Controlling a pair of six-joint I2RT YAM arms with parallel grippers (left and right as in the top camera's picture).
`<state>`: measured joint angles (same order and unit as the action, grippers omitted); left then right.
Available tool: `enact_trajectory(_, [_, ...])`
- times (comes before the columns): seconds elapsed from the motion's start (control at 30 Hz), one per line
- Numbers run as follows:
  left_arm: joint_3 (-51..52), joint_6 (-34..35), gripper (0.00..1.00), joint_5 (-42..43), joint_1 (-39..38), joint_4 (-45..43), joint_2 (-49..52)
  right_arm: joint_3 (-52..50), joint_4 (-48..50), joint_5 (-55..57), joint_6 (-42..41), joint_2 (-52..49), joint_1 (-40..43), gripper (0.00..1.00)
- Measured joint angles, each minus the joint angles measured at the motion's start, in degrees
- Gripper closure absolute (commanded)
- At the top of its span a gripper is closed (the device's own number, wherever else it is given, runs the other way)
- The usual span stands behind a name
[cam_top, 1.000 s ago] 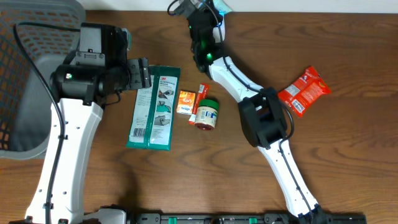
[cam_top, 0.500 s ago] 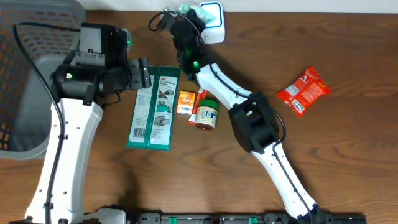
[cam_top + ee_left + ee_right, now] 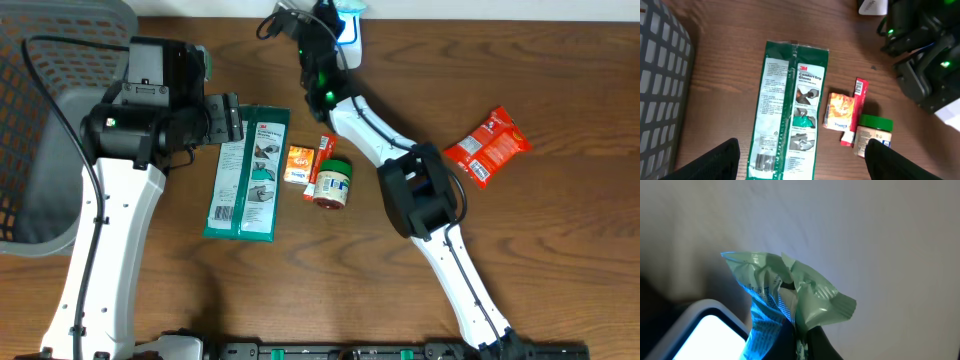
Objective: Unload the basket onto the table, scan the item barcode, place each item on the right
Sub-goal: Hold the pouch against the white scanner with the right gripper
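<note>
Pale green crinkled packet (image 3: pixel 790 290) fills the centre of the right wrist view, pinched from 6 o'clock by the right gripper (image 3: pixel 797 342), whose fingers are clamped tight on its lower edge. The scanner (image 3: pixel 705 330) glows at 8 o'clock, and its blue light washes the packet's left face, where fine print shows; no barcode can be made out.

From overhead, the right arm reaches to 12 o'clock on the table and covers most of the scanner. Half a second ago it had swung toward 11 o'clock, leaving the scanner bare; now it is back over the window. That looks like sweeping the packet across the light to find a read, so the scan seems underway and not confirmed. A red snack pouch (image 3: pixel 487 147) lies well apart at 3 o'clock, and a grey basket (image 3: pixel 60 70) sits at 9 o'clock.

In the left wrist view, the left gripper (image 3: pixel 805 165) hangs spread and empty above a green 3M gloves pack (image 3: pixel 790 115). At 3 o'clock of the pack lie an orange tissue pack (image 3: pixel 840 112), a red stick pack (image 3: pixel 857 107) and a green-lidded jar (image 3: pixel 872 135). None of them stands between packet and scanner.
</note>
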<state>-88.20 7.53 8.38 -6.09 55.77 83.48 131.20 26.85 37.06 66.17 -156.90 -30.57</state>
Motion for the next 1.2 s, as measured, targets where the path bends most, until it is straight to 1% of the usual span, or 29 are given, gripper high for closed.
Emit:
enact_trajectory(0.1, [0.0,0.0,0.20,0.0,0.0,0.0,0.0,0.0,-3.3,0.0,-2.1,0.0,0.7,0.99])
enact_trajectory(0.13, [0.0,0.0,0.20,0.0,0.0,0.0,0.0,0.0,-6.2,-0.1,-3.1,0.0,1.0,0.99])
enact_trajectory(0.23, [0.0,0.0,0.20,0.0,0.0,0.0,0.0,0.0,-10.7,-0.2,-7.8,0.0,1.0,0.99])
enact_trajectory(0.4, [0.0,0.0,0.20,0.0,0.0,0.0,0.0,0.0,-10.8,-0.2,-13.5,0.0,1.0,0.99])
enact_trajectory(0.67, [0.0,0.0,0.20,0.0,0.0,0.0,0.0,0.0,-10.5,-0.2,-16.1,0.0,1.0,0.99])
enact_trajectory(0.83, [0.0,0.0,0.20,0.0,0.0,0.0,0.0,0.0,-8.3,-0.3,-17.8,0.1,1.0,0.99])
enact_trajectory(0.93, [0.0,0.0,0.20,0.0,0.0,0.0,0.0,0.0,-10.0,-0.9,-19.4,0.9,1.0,0.99])
enact_trajectory(1.0, [0.0,0.0,0.20,0.0,0.0,0.0,0.0,0.0,-15.4,-1.9,-21.5,2.8,1.0,0.99])
enact_trajectory(1.07, [0.0,0.0,0.20,0.0,0.0,0.0,0.0,-0.1,-24.6,-3.8,-25.6,7.4,1.0,0.99])
enact_trajectory(1.17, [0.0,0.0,0.20,0.0,0.0,0.0,0.0,-0.4,-38.3,-6.3,-33.2,16.9,1.1,0.99])
enact_trajectory(1.2, [0.0,0.0,0.20,0.0,0.0,-0.1,0.0,-0.4,-45.8,-6.9,-37.5,22.2,1.1,0.99])
